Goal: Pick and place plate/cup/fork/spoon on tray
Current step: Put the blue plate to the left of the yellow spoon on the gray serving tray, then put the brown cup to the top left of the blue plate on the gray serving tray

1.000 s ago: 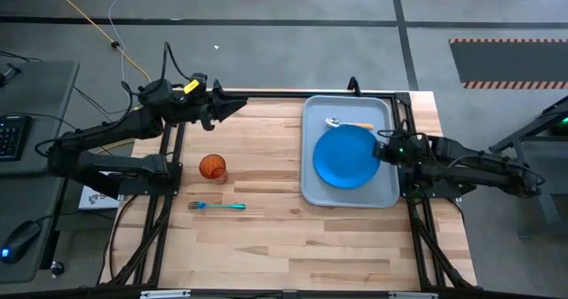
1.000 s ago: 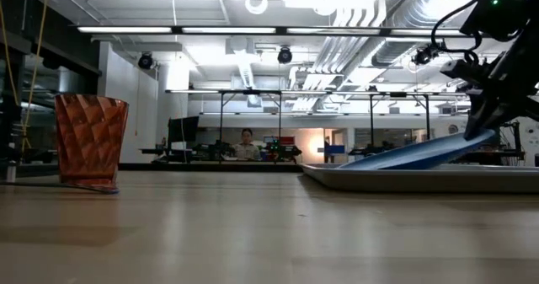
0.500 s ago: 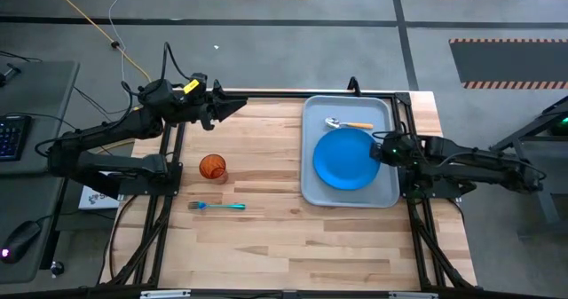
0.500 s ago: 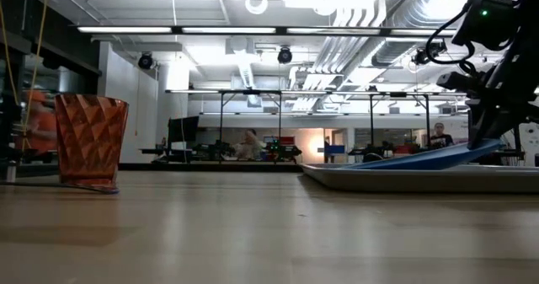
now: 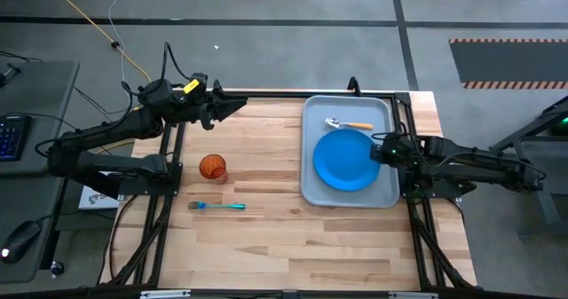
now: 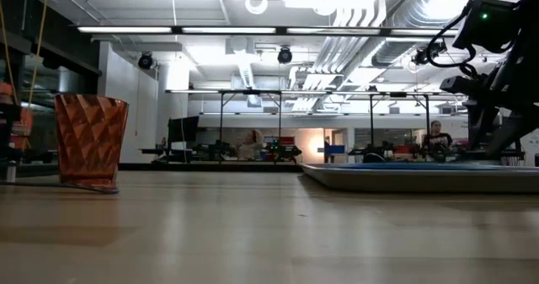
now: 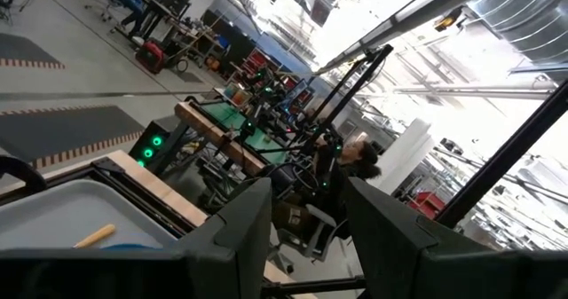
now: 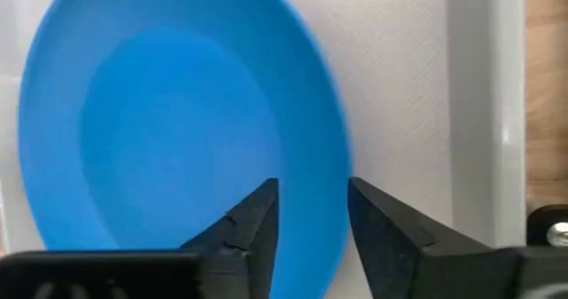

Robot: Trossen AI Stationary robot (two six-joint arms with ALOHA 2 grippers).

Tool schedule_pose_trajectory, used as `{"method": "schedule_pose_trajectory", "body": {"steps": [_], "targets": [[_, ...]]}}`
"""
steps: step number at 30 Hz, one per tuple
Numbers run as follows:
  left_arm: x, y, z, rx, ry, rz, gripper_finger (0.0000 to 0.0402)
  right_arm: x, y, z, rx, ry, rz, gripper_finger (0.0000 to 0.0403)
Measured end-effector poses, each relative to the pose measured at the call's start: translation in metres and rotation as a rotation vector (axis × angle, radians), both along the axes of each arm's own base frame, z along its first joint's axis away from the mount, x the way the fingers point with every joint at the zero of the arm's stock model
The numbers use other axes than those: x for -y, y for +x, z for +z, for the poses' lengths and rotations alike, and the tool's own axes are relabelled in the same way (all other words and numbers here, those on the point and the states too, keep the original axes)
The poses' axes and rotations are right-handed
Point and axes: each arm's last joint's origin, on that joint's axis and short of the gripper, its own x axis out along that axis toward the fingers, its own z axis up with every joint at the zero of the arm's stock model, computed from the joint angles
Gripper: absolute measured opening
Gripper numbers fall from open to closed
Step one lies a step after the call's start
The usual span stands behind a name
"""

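I saw the plate (image 5: 345, 158) flat in the tray (image 5: 388, 195), right gripper (image 5: 380, 150) open over its rim; left jaws parted.

open board between cup (image 5: 212, 167) and tray (image 5: 309, 157), fork (image 5: 216, 206) nearby

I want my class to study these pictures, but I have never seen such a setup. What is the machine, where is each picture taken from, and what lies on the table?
Two dark robot arms work at a wooden table. One camera looks straight down, one sits at table height, and one rides on each wrist. The grey tray holds the blue plate and the spoon. The red-orange cup and the fork lie on the wood. The right claw is open at the plate's rim, gripping nothing. The left claw waits open at the far edge.
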Motion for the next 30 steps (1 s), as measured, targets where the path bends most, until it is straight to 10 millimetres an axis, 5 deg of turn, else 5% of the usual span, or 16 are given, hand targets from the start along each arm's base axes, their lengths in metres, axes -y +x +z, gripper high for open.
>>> {"method": "schedule_pose_trajectory", "body": {"steps": [9,17,21,30], "targets": [[0.000,0.000,0.000,0.000,-0.002,0.000,0.0136,0.001,0.005,0.011,0.045,-0.030,0.051,0.0180],[0.002,-0.006,0.003,0.015,0.008,-0.014,0.0136,0.012,0.025,0.094,0.342,-0.409,0.151,0.0181],[0.007,-0.007,0.000,-0.028,0.021,-0.187,0.0136,0.014,0.034,0.123,0.499,-0.573,0.221,0.0181],[0.025,-0.006,-0.032,-0.352,-0.215,-0.465,0.0153,0.015,0.037,0.124,0.496,-0.585,0.243,0.0181]]}}
